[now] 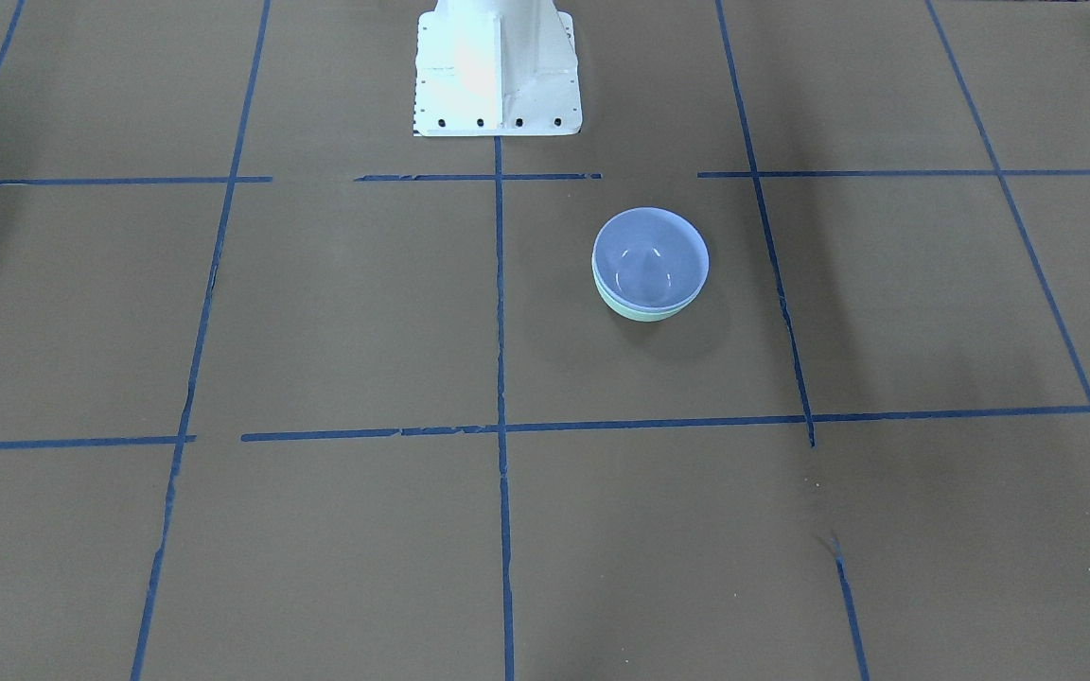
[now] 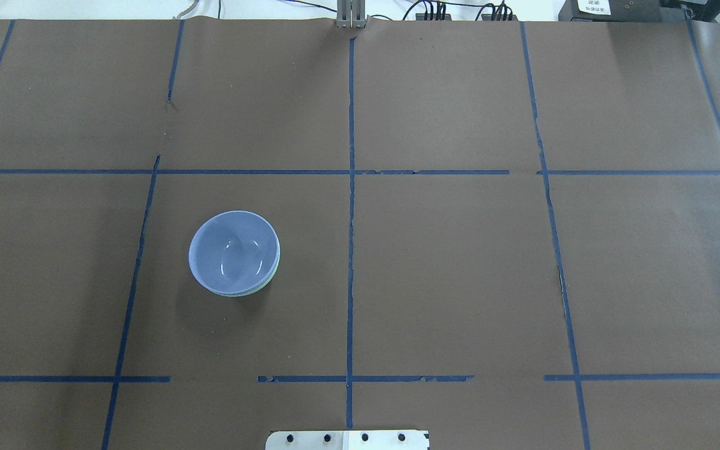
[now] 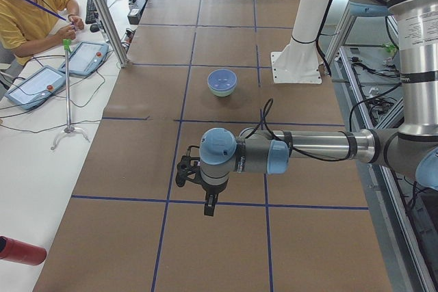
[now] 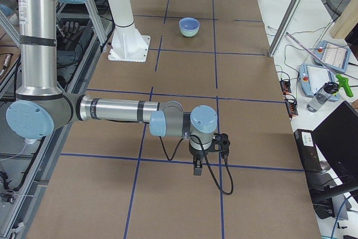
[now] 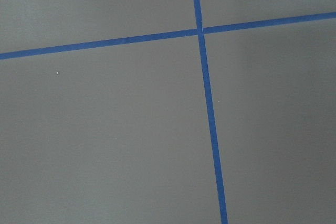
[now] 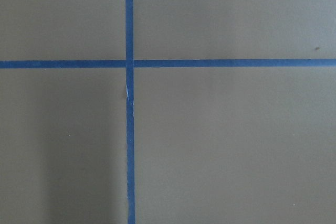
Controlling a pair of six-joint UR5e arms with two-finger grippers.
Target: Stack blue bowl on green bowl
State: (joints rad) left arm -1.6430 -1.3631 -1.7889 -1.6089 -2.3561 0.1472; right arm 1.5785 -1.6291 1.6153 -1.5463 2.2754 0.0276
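Left end of the bench [image 2: 460, 262]: the left claw [image 3: 205, 204] hangs below its wrist over the brown paper, above a crossing of blue tape lines [image 5: 201, 30]. It shows only in the side view from the robot's left, so whether it is open or closed cannot be told; nothing is seen in it.

Left of centre: the blue bowl [image 2: 232, 250] sits nested inside the green bowl [image 2: 274, 270], of which only a thin mint edge shows at the lower right of the stack in the overhead view. In the front-facing view the blue bowl [image 1: 649, 257] fills the green bowl [image 1: 641, 312], whose wall shows beneath the rim. The stack stands upright on the bench, just forward of the white robot base [image 1: 496, 76] and toward the robot's left. It lies well apart from both claws.

Right end: the right claw [image 4: 197, 166] hangs over another tape crossing, seen only from the side view on the robot's right; its state likewise cannot be told.
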